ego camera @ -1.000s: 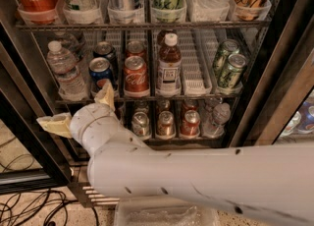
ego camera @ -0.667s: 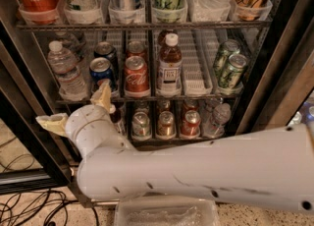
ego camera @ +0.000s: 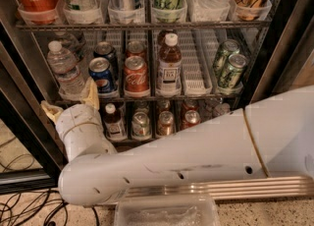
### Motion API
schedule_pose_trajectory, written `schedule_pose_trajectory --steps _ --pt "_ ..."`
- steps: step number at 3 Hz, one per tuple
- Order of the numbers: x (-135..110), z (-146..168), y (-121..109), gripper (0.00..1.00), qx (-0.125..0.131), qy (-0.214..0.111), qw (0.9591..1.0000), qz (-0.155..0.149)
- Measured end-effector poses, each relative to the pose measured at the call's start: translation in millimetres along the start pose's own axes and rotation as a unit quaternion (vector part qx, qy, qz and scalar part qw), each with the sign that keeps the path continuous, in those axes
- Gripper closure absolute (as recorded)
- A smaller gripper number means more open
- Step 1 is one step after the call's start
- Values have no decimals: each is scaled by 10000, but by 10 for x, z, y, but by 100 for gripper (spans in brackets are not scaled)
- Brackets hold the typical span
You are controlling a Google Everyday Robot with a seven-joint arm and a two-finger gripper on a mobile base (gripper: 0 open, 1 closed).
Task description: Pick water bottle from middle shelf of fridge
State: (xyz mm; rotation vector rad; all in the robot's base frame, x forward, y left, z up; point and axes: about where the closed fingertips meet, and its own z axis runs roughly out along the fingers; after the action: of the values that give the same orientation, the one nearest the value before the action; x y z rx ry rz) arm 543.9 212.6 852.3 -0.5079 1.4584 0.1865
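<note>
The small clear ribbed plastic water bottle (ego camera: 64,70) looks glossy on the thin grey metal wire middle shelf (ego camera: 196,95) with white ridged plastic glides. Just below it, the gripper (ego camera: 70,102) spreads matt tan fingers (ego camera: 91,92) from a smooth white plastic arm (ego camera: 186,156)

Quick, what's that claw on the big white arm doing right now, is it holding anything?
Gripper: open, tan fingers spread, holding nothing, just below the small clear ribbed plastic water bottle on the grey wire middle shelf.
</note>
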Motion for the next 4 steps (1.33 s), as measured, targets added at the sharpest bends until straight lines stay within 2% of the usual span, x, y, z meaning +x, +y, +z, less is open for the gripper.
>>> schedule_pose_trajectory --steps 2,4 --pt "-12 88 112 22 357 -234 9991 19" --pt "25 240 237 24 614 -389 9972 177"
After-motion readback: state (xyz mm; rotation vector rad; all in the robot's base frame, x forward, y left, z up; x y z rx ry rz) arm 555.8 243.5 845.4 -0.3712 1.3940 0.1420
